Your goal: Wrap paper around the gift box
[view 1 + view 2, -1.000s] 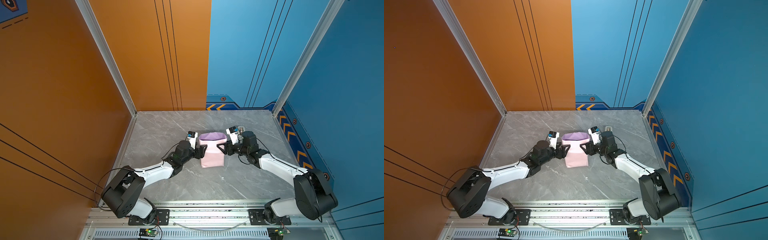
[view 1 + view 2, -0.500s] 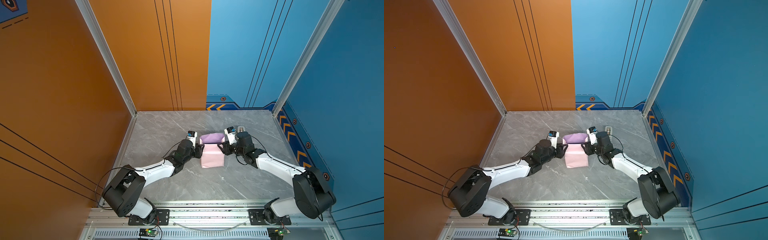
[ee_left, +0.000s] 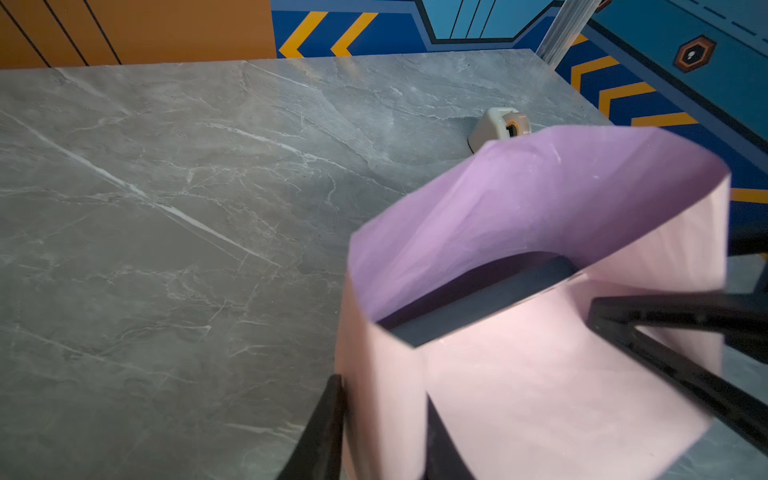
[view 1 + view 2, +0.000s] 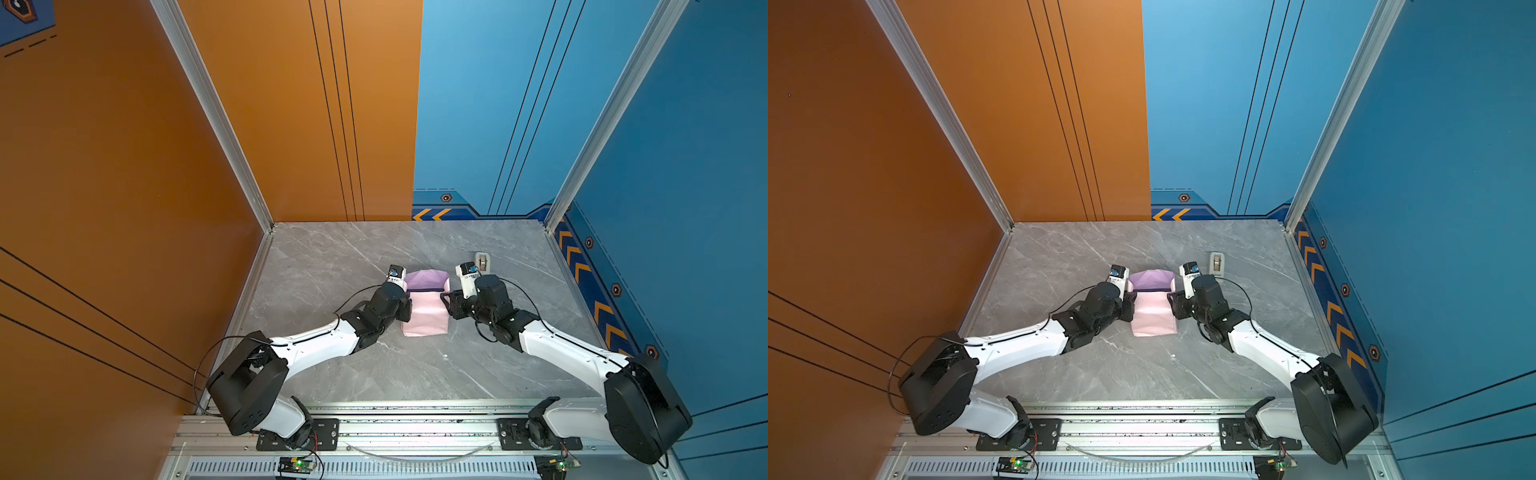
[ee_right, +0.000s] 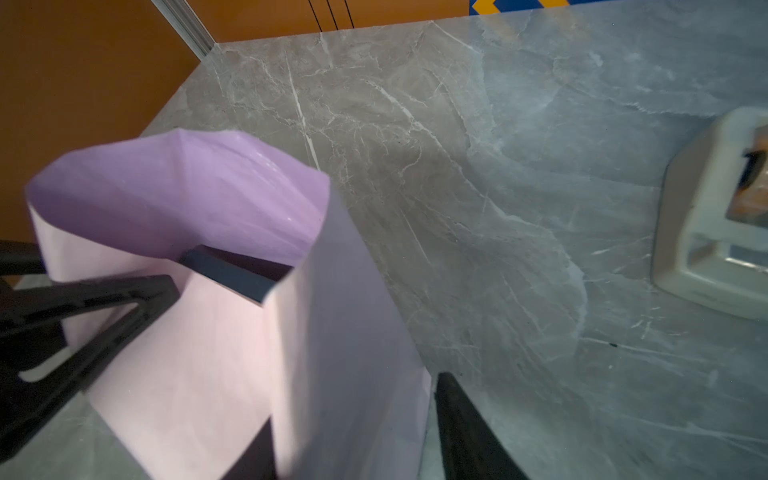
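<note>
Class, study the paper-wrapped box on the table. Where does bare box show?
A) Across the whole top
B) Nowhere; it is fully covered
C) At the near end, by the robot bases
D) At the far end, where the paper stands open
D: in both wrist views a dark strip of the box shows only at the far end, under the open lilac mouth of the paper, whose pink face covers the top.

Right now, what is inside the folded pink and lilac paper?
A dark navy square box; only one edge shows at the open end. The pink paper sheet covers the rest.
</note>
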Available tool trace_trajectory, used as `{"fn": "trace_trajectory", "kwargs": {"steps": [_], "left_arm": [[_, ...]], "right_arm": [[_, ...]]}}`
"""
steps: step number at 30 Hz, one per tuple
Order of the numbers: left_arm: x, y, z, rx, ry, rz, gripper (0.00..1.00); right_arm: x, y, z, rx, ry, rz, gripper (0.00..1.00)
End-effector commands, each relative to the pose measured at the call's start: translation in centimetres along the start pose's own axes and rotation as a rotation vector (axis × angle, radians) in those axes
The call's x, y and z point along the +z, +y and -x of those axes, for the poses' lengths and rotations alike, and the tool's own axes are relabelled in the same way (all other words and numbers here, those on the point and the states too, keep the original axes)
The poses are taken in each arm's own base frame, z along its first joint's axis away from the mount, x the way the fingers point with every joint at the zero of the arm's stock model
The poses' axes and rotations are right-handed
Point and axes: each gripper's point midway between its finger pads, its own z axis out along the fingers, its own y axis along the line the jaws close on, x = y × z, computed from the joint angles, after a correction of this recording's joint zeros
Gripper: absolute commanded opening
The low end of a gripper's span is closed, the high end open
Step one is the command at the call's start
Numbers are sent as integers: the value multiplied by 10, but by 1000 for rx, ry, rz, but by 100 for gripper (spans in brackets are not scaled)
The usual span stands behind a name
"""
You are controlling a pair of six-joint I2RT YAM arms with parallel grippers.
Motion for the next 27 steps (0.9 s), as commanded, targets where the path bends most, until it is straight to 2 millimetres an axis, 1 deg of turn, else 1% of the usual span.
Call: {"fn": "trace_trajectory", "kwargs": {"steps": [1,2,4,6,10,12,13,15,19,20,21,22,23,24,27], "left_arm": [[2,25,-48,107,163,125,24],[2,24,-49,115,162,128,24],[1,24,-47,124,152,137,22],[1,23,-44,133,143,140,20],[3,18,-40,162,131,143,18],[3,16,-38,175,126,147,17],[3,16,-36,178,122,149,16],[4,14,-34,183,117,149,16],[2,13,-33,198,110,155,15],[2,13,-32,201,110,155,15],[2,12,-32,203,109,155,15],[2,12,-32,208,107,156,16],[2,11,-31,210,107,155,16],[2,12,-31,213,106,157,16],[2,11,-32,221,108,157,16]], "right_arm": [[-5,-17,-32,6,82,-88,57],[-7,-17,-29,7,70,-93,54],[-9,-19,-29,3,58,-107,44],[-10,-19,-28,1,51,-109,38],[-9,-14,-22,-5,29,-99,27],[-9,-10,-18,-12,14,-90,25],[-10,-8,-15,-15,8,-91,19],[-11,-5,-10,-18,-10,-85,14],[-16,-1,-2,-22,-41,-79,8],[-17,2,1,-22,-50,-70,9],[-18,5,4,-22,-56,-54,15],[-20,8,6,-23,-59,-39,24],[-23,11,9,-20,-65,-22,39],[-27,12,12,-11,-72,3,48],[-43,18,24,32,-102,99,51]]}}
